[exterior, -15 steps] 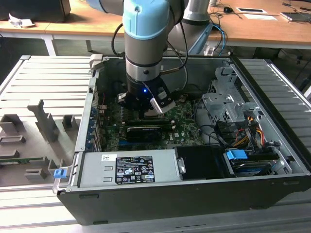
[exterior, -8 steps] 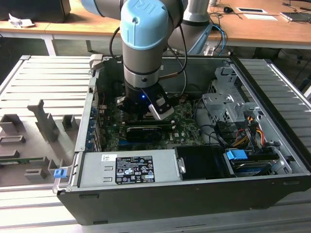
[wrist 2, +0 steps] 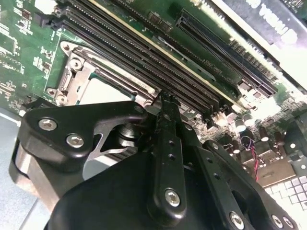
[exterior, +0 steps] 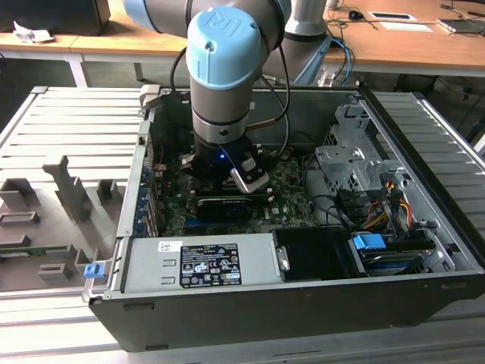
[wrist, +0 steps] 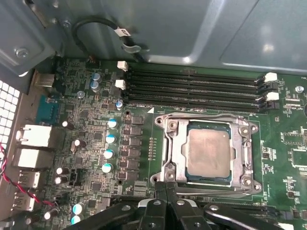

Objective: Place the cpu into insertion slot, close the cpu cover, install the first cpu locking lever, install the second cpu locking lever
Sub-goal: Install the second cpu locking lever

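I see the small flat silver-grey square cpu [wrist: 207, 155] seated in the black insertion slot [wrist: 192, 128] on the green circuit board [wrist: 86, 124], with the thin silver metal cpu cover [wrist: 173, 152] lying closed around it. My black gripper [wrist: 166, 188] hangs at the cover's edge, fingertips pressed together, holding nothing.

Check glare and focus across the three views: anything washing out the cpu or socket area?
First wrist view: cpu evenly lit and sharp, soft sheen on the cpu cover, no washout. Second wrist view: gripper linkage looms dark in front, bright glare on the cover. Exterior view: arm shadows the green board; socket hidden.
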Motion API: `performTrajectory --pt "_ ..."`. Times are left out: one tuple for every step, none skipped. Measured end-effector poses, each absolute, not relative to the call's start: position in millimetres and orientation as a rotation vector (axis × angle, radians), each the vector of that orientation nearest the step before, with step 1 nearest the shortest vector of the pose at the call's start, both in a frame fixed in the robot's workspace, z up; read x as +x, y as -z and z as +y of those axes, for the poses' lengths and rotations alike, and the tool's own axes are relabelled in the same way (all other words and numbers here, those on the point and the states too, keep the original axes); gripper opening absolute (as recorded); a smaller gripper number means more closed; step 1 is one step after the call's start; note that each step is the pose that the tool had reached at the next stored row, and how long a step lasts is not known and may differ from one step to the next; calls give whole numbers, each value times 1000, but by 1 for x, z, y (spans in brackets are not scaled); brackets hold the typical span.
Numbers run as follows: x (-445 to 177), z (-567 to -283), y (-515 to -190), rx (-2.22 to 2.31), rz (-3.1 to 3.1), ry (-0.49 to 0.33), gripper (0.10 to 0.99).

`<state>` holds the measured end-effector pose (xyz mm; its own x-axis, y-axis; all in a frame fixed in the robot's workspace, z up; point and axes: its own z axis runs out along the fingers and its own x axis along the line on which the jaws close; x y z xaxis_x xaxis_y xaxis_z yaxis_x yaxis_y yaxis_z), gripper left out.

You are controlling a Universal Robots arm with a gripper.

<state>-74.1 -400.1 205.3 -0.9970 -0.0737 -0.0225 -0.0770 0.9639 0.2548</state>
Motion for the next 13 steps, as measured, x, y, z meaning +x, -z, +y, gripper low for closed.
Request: performTrajectory --pt "-75 -400 -204 -119 3100 -406 106" --pt "-76 -400 -203 -119 3099 -409 106" --pt "-76 -400 -202 -119 3098 -417 106" --pt "-76 -400 -201 -119 3097 -427 106" --pt "-77 -400 -201 -119 3094 -442 106" --pt "-77 -400 -201 -119 3092 -452 106" --pt "-77 -400 -200 -119 3091 -463 106" --pt "-78 -400 -200 -119 3089 -473 106" --pt "-78 -400 -200 -119 3088 -478 106" --pt "-78 -400 -199 -118 3086 -486 106" --pt "-78 -400 -198 -118 3085 -492 106" --pt "-78 -400 -198 -118 3084 -497 106" --pt "-78 -400 -197 -118 3083 -502 106"
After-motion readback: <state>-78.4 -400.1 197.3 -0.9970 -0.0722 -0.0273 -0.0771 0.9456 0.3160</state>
